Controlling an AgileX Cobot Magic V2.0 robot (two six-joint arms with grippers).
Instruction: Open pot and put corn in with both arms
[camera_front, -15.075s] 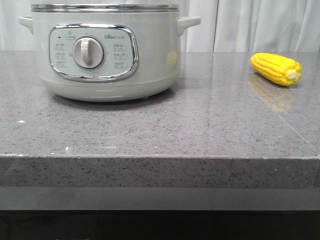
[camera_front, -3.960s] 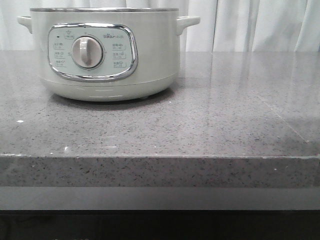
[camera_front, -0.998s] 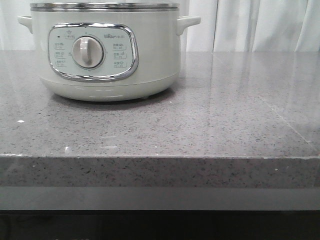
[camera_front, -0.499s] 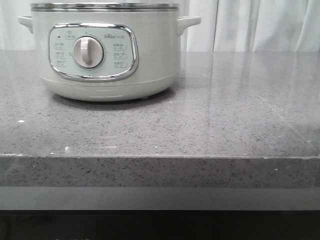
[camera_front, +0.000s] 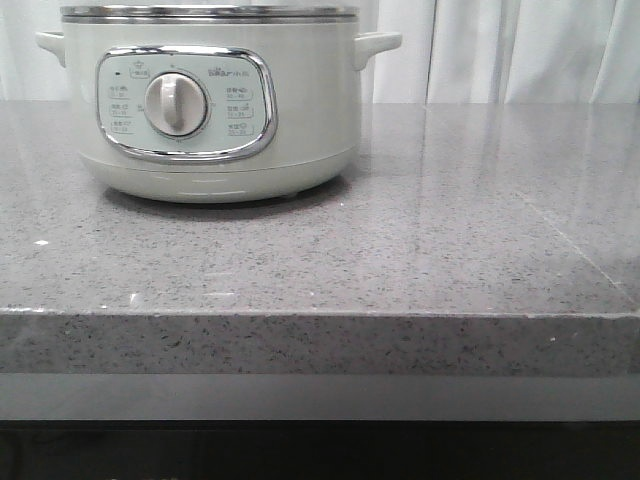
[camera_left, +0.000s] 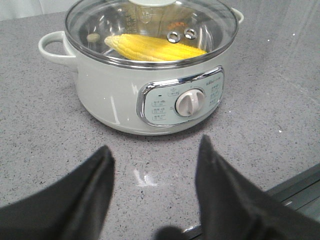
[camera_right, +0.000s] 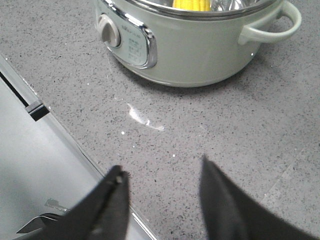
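Short of the pot (camera_left: 150, 95), over bare counter (camera_left: 45, 145), the left gripper (camera_left: 152, 172) hung with its jaws apart and empty; the right gripper (camera_right: 162, 192) did likewise, near the counter's front edge. The corn (camera_left: 152, 47) lay inside the pot, under the glass lid (camera_left: 150, 25) seated on the rim. To judge by that, the task looked finished, with nothing left but parking both arms.
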